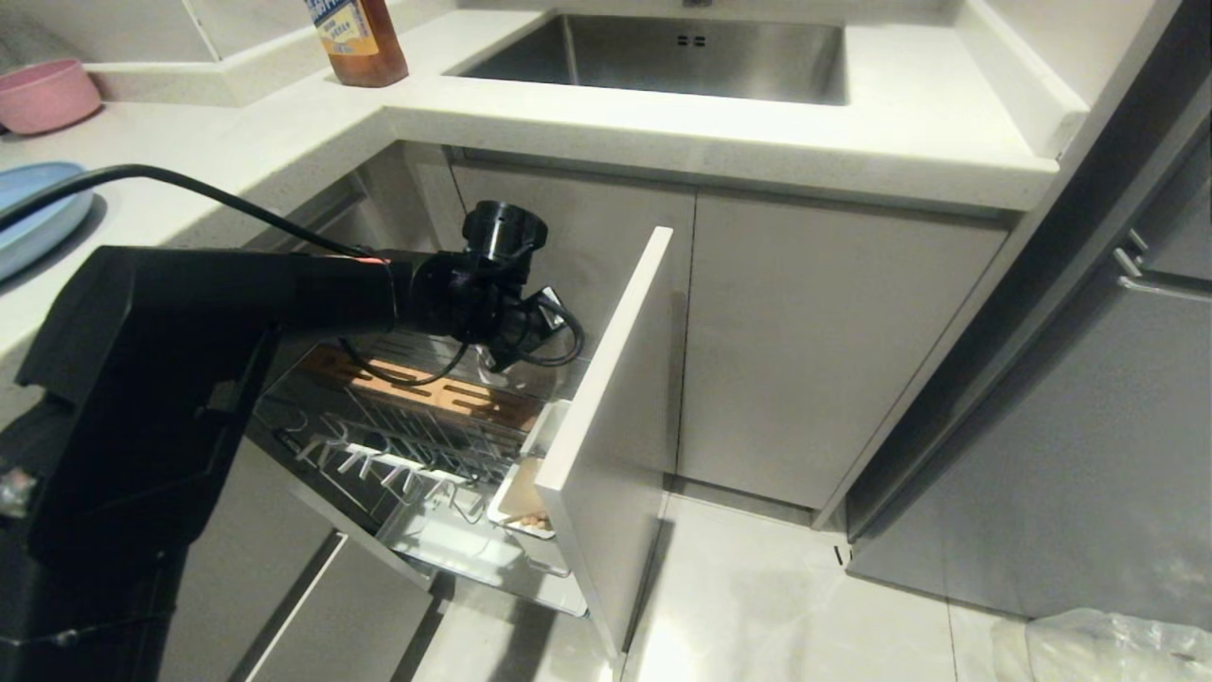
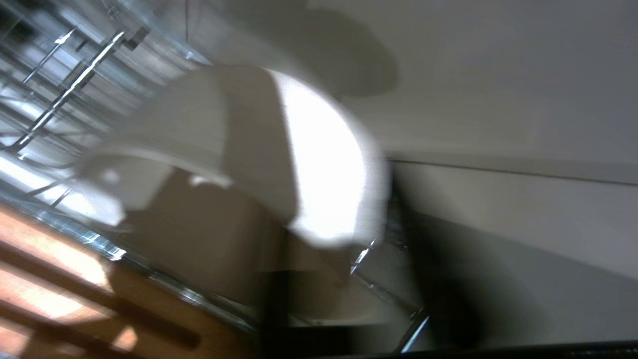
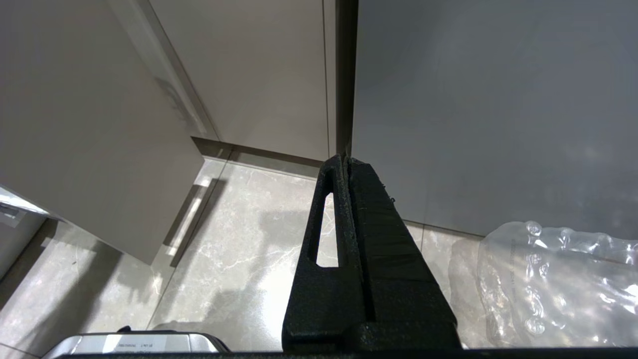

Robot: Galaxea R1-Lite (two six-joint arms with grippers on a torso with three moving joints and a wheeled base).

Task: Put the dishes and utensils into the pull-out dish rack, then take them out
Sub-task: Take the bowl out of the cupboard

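Dish rack (image 1: pixel 445 445) pulled out of the corner cabinet below the counter, pale grey drawer front (image 1: pixel 615 426) standing out over the floor tiles. Inside, white-tipped prongs toward the near side, orange-brown wooden strip (image 1: pixel 417 384) behind them, white utensil cup (image 1: pixel 525 493) tucked against the drawer front.

Left gripper (image 1: pixel 507 352) reaching in over the back of the rack, past the wooden strip, mostly hidden behind its own wrist. Close before its camera, cream-white bowl (image 2: pixel 239 159), blurred, above the chrome wires and beside the strip. Held or merely near – cannot tell; clenched or released – cannot tell either.

Light-blue plate (image 1: pixel 38 213) up on the counter at the far left, well apart from the rack, pink bowl (image 1: pixel 43 95) behind it. Amber bottle (image 1: pixel 360 38) near the steel sink (image 1: pixel 663 57).

Right gripper (image 3: pixel 346 160) parked low, pointing at the floor beside grey cabinet doors, jaws pressed together on nothing, clear bubble wrap (image 3: pixel 548 284) lying nearby.
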